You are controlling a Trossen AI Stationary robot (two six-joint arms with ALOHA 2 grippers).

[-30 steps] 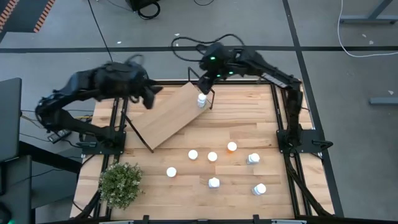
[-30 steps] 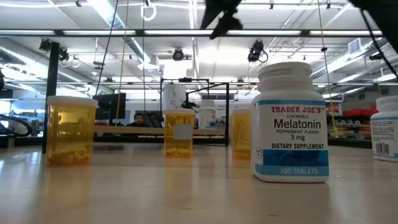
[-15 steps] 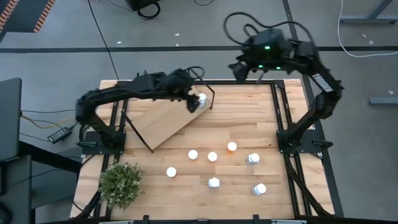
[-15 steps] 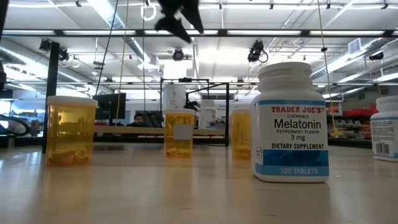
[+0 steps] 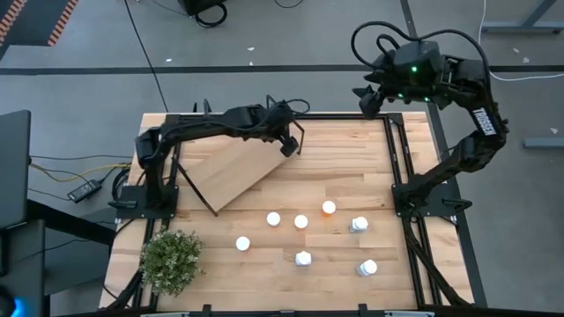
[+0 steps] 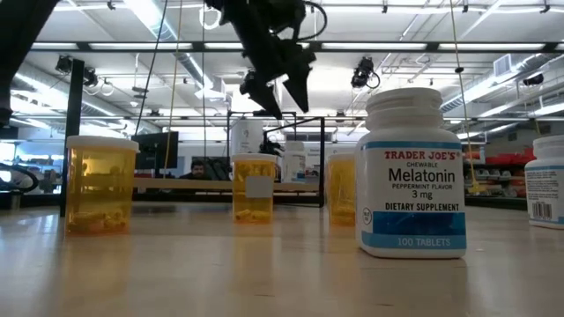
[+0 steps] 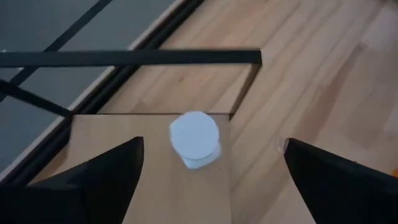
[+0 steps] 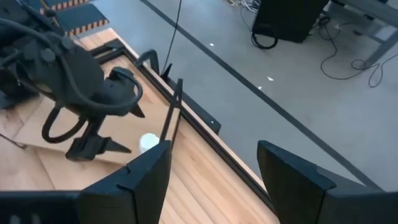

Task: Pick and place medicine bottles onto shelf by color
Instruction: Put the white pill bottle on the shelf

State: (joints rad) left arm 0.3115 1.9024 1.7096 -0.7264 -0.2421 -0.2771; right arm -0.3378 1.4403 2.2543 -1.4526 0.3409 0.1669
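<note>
The shelf, a light-wood board on black wire legs, stands slantwise at the table's far left. One white-capped medicine bottle stands on the board's far right corner; in the high view my left arm hides it. My left gripper hovers open above that bottle, its fingers apart on either side, touching nothing. My right gripper is open and raised beyond the table's far right edge. Several more bottles stand on the tabletop, orange ones and white ones.
A small green plant stands at the near left corner. The loose bottles cluster in the near right half of the table. Black frame rails run along the left and right sides. Bare wood lies between the shelf and the bottles.
My left gripper has swung from the table's far left toward the right and down over the shelf's far right corner, opening as it went. My right gripper has drawn back from that corner, up and past the far right edge. The bottle stays on the shelf.
</note>
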